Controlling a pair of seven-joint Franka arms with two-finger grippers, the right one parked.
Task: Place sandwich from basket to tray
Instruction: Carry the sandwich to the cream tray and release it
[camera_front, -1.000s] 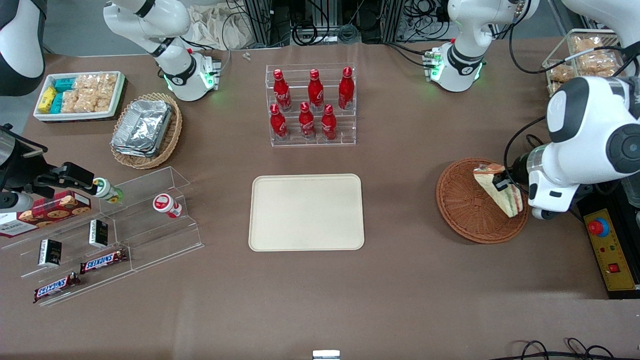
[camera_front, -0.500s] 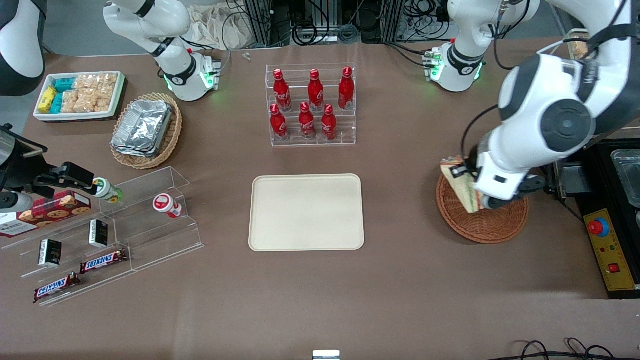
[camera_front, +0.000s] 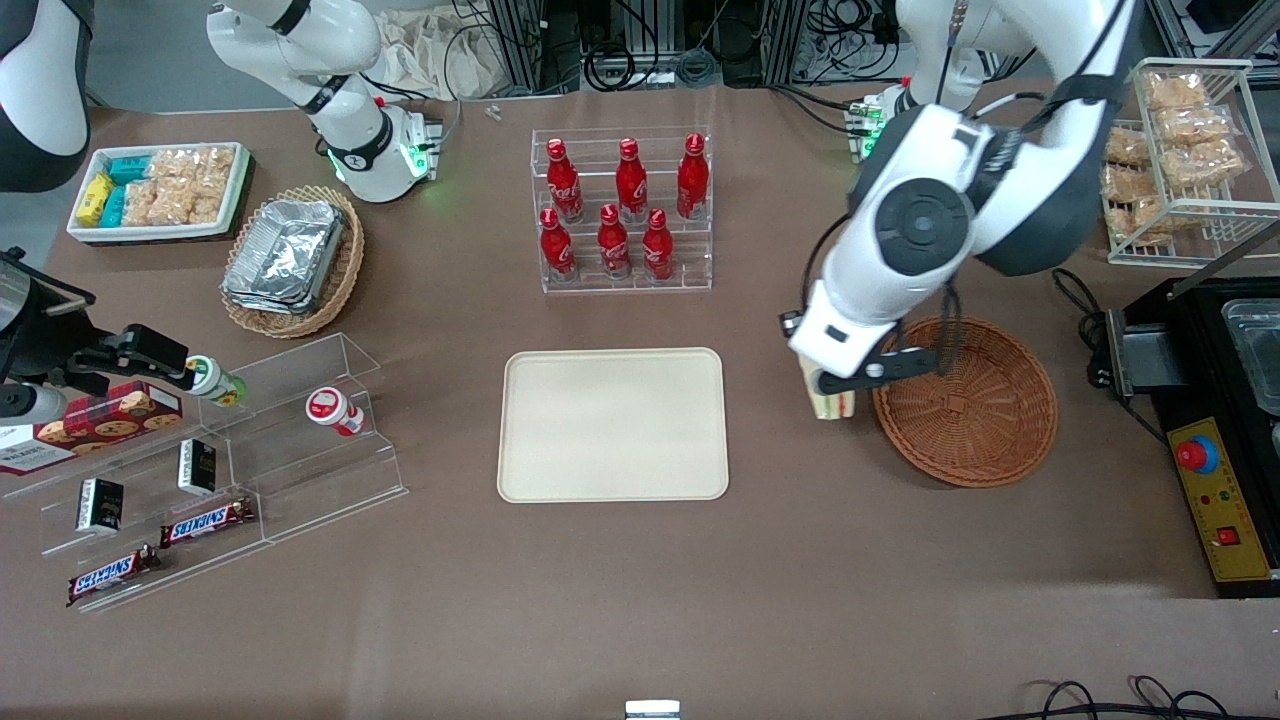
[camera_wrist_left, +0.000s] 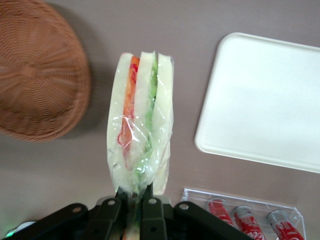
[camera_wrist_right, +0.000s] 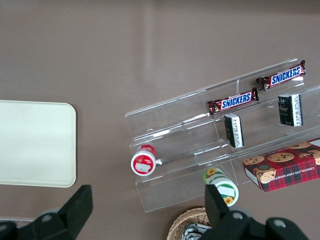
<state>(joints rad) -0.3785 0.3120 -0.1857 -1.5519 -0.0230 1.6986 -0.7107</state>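
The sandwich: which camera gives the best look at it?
The left wrist view. There the sandwich hangs in full sight in clear wrap, bread and filling layers plain, pinched at one end by the claw. In the front view the arm covers most of it, leaving only a corner. The right wrist view misses it entirely.

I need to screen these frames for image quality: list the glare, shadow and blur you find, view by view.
Front view: sharp, soft arm shadow on the table near the basket. Left wrist view: glare on the plastic wrap of the sandwich held in the gripper; the tray looks washed out. Right wrist view: reflections streak the clear acrylic shelf.
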